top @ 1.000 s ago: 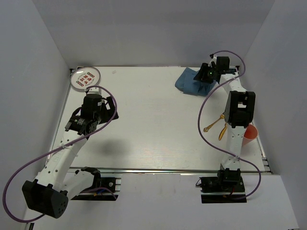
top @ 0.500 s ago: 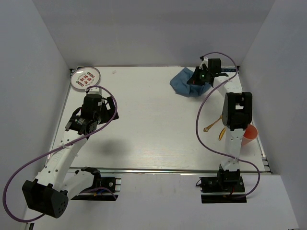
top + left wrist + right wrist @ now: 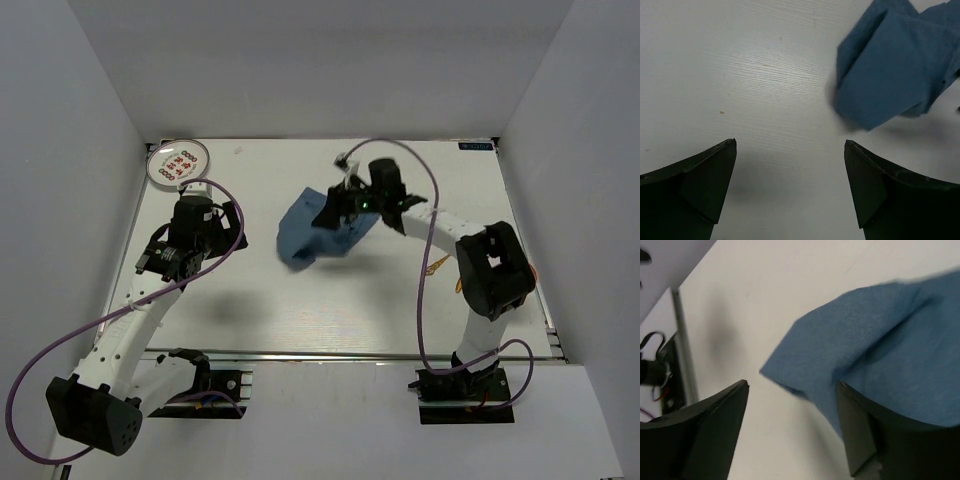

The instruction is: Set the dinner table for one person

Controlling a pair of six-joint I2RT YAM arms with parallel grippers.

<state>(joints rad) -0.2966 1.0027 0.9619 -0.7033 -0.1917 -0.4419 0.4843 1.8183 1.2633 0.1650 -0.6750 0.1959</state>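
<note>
**Lay the blue mat down flat near you.**

You look to be at the mat step. Bring the right pincer (image 3: pixel 345 210) low over the dinner table (image 3: pixel 300 300), toward its near edge, and spread the blue cloth placemat (image 3: pixel 308 232) out flat, because it is bunched and folded now. Go slow so it does not flop over itself. On the arm side of that pincer lies some gold cutlery (image 3: pixel 437 265). The right pincer's fingers (image 3: pixel 860 430) stand well apart, and bare table shows between them. The mat rests against one finger and hangs out past the tips, over the middle of the table. I cannot tell if it is hooked there or loose. The left pincer (image 3: pixel 790 142) is wide open too and holds nothing, and the mat is just beyond it. A plate (image 3: pixel 178 162) sits farther off, past the left pincer.
</note>
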